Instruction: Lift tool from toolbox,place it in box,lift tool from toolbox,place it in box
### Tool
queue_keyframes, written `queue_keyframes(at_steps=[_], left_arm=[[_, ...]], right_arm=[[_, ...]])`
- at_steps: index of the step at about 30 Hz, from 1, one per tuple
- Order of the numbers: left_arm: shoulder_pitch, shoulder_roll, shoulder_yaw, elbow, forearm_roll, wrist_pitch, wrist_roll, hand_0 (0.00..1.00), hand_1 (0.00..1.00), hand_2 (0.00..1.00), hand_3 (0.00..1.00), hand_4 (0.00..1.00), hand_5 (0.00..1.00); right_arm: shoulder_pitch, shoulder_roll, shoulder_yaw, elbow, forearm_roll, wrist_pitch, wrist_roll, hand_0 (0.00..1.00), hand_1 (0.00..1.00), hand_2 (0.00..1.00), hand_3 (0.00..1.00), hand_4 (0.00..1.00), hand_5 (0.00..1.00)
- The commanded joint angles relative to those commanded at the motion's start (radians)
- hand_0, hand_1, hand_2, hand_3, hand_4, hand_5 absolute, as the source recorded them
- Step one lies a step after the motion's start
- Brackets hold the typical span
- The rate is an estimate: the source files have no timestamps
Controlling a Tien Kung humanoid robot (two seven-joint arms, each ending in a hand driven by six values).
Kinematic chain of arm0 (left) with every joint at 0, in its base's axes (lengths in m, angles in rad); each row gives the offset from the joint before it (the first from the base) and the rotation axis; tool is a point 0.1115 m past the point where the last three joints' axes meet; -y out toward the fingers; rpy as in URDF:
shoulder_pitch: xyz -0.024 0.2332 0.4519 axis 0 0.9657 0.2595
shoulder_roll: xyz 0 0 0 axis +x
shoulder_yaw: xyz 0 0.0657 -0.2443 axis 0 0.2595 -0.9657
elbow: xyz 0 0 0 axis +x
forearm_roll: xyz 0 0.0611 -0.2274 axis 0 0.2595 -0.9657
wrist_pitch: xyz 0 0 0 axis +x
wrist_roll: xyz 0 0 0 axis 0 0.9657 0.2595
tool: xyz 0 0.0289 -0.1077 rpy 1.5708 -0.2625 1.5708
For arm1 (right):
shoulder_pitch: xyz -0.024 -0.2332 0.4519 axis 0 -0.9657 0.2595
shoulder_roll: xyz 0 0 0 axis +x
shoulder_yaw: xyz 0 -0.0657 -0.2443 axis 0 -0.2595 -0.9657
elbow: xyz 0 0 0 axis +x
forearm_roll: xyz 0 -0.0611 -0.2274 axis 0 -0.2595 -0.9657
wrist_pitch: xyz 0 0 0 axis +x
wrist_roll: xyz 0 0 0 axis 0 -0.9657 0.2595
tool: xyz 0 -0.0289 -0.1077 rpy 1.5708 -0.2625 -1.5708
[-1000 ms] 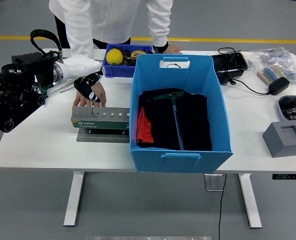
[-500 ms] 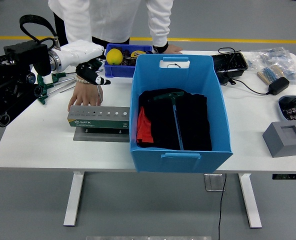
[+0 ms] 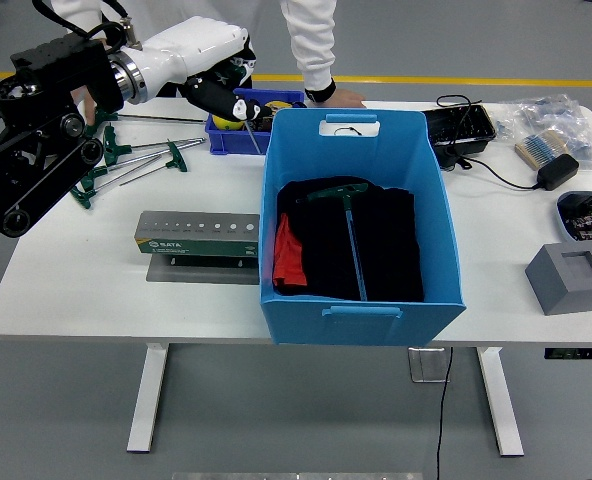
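So the big change: my left arm has come up off the grey tool holder (image 3: 198, 236) and swung right and away from me, and the left hand (image 3: 221, 92) now hangs over the small blue parts bin (image 3: 238, 137), just left of the big blue box (image 3: 362, 225). The person's hand that was bracing the holder is gone from it too. I read that as lift done, carry underway.

The hand is curled shut on a T-handle wrench (image 3: 248, 128), its thin shaft hanging down out of the fist over the bin. It isn't over the box yet. The box opening sits right of and nearer to me than the hand, and one T-handle wrench already lies inside it on dark cloth. Spare wrenches lie on the table left of the hand.
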Motion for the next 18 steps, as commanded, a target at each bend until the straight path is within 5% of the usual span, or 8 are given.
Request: queue_keyframes(at_steps=[10,11,12,17,18], left_arm=[[-0.023,-0.160,0.163,0.073,-0.065,0.086,-0.050,0.179,0.007,0.072,0.115,0.784,0.477],[-0.021,-0.171,0.166,0.082,-0.064,0.090,-0.052,0.179,0.007,0.072,0.115,0.784,0.477],[-0.021,-0.184,0.169,0.093,-0.060,0.097,-0.054,0.278,0.097,0.149,0.216,0.789,0.469],[-0.029,-0.230,0.180,0.146,-0.036,0.110,-0.046,0.278,0.097,0.149,0.216,0.789,0.469],[-0.033,-0.239,0.182,0.160,-0.020,0.104,-0.027,0.434,0.291,0.385,0.480,0.794,0.458]], right_arm=[[0.019,-0.008,0.000,0.000,-0.008,0.001,0.000,0.676,0.666,0.714,0.560,0.776,0.661],[0.020,-0.009,-0.001,0.000,-0.007,0.001,0.001,0.676,0.666,0.714,0.560,0.776,0.661],[0.023,-0.010,-0.003,0.000,-0.004,0.002,0.002,0.675,0.665,0.713,0.559,0.776,0.662],[0.031,-0.014,-0.013,0.000,0.001,0.003,0.005,0.675,0.665,0.713,0.559,0.776,0.662],[0.034,-0.015,-0.018,0.000,0.006,0.003,0.007,0.675,0.663,0.713,0.559,0.777,0.662]])
